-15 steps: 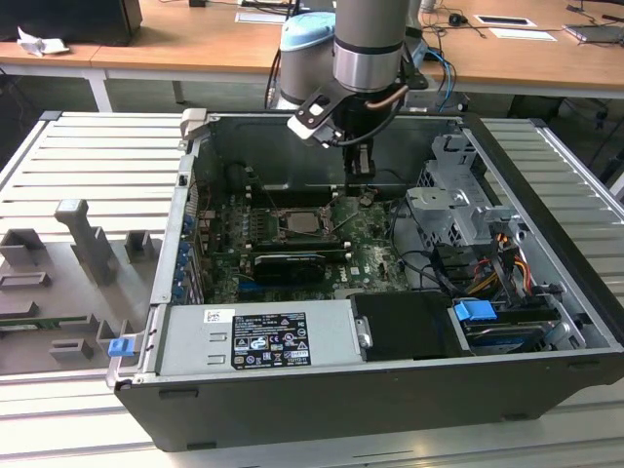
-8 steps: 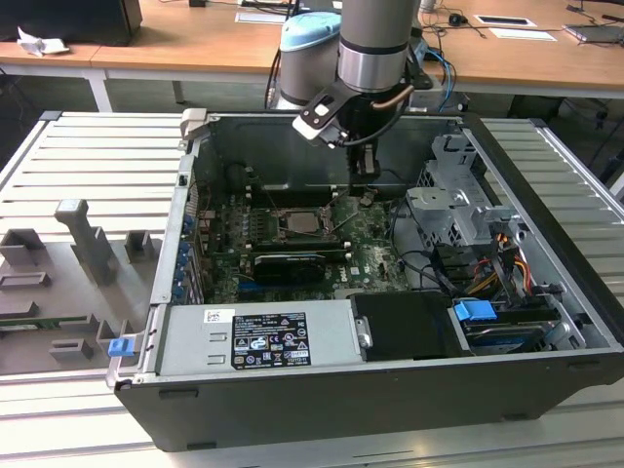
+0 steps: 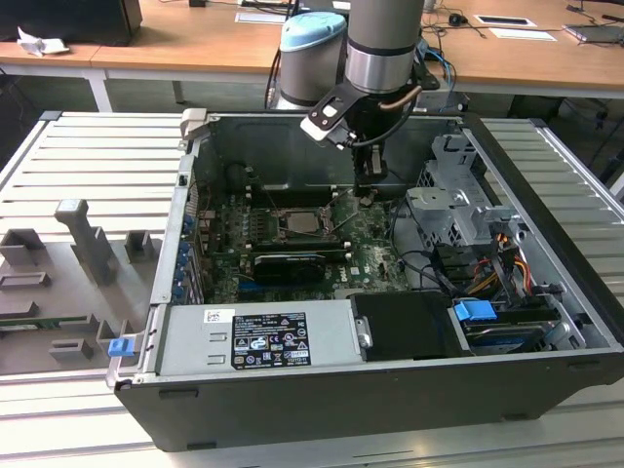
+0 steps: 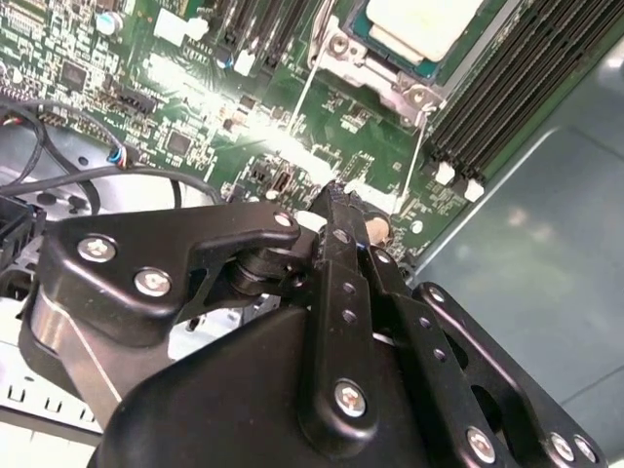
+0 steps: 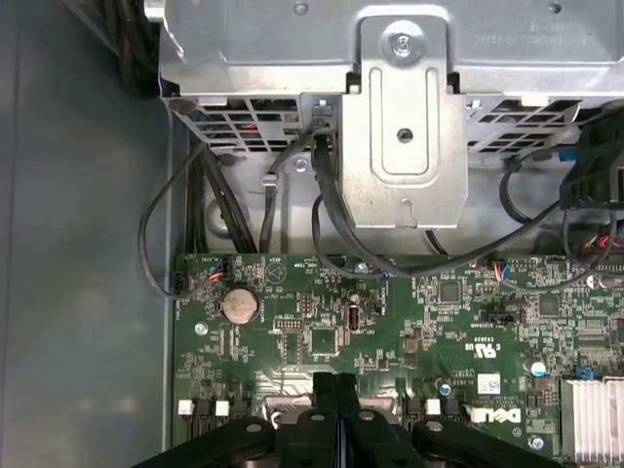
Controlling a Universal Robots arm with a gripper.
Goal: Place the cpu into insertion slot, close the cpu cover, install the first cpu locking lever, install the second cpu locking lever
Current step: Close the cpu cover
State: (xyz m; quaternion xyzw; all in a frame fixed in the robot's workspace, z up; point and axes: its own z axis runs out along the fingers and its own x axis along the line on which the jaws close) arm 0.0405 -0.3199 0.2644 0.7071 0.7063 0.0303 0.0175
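Note:
The cpu [image 3: 306,221] [image 4: 425,21], pale silver-grey, lies in the insertion slot [image 3: 285,216] on the green board inside the open case. The silvery cpu cover [image 4: 388,76] lies flat around the chip. Two thin wire locking levers [image 4: 305,86] [image 4: 416,148] run out from the socket towards my gripper. My gripper [image 3: 368,195] [image 4: 336,192] [image 5: 336,382] is shut with nothing between its fingers. It hovers low over the board, to the exterior view's right of the socket, with its tip close to the end of one lever.
A metal drive cage [image 5: 405,117] [image 3: 450,200] with black cables [image 5: 292,195] stands just past the board's edge. Long black memory slots [image 4: 497,107] flank the socket. The grey power supply [image 3: 258,336] fills the case's front. A grey fixture [image 3: 88,244] stands on the slatted table outside.

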